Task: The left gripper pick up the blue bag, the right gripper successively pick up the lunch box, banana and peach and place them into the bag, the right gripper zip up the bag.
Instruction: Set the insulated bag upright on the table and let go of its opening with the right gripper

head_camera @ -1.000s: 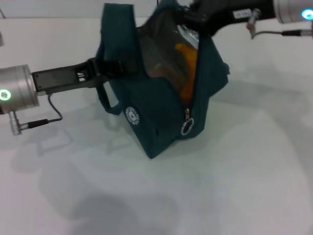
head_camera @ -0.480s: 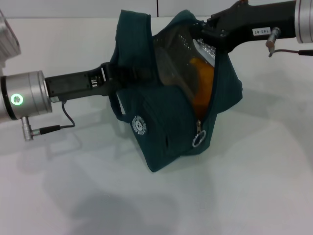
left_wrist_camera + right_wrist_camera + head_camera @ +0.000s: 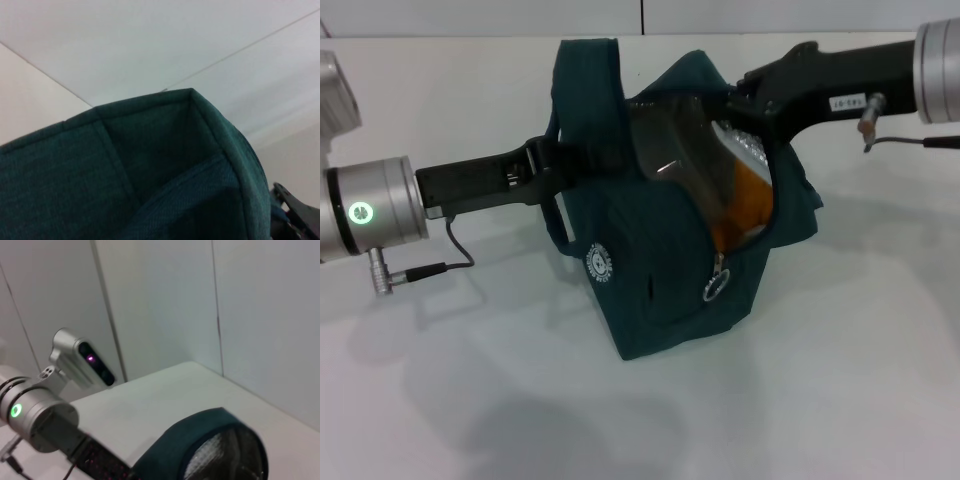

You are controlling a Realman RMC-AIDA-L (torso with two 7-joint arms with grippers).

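Note:
The blue bag [image 3: 660,270] stands on the white table, its mouth open toward my right. My left gripper [image 3: 552,165] is shut on the bag's left side by the handles. My right gripper [image 3: 752,98] is at the upper rim of the opening, its fingertips hidden by the fabric. Inside I see the orange banana [image 3: 752,200], silver foil lining [image 3: 740,148] and a clear glossy surface [image 3: 670,150] that may be the lunch box. The peach is hidden. The ring zipper pull [image 3: 715,288] hangs at the low end of the opening. The left wrist view shows bag fabric [image 3: 150,165]; the right wrist view shows the bag rim [image 3: 200,427].
White table [image 3: 840,380] spreads all around the bag, with a wall seam behind. In the right wrist view the left arm's silver segment [image 3: 37,415] shows beyond the bag. A cable [image 3: 420,270] hangs from the left arm's wrist.
The bag and both arms have shifted right and lower in the head view. The bag now sits more upright. My right gripper stays at the opening's rim.

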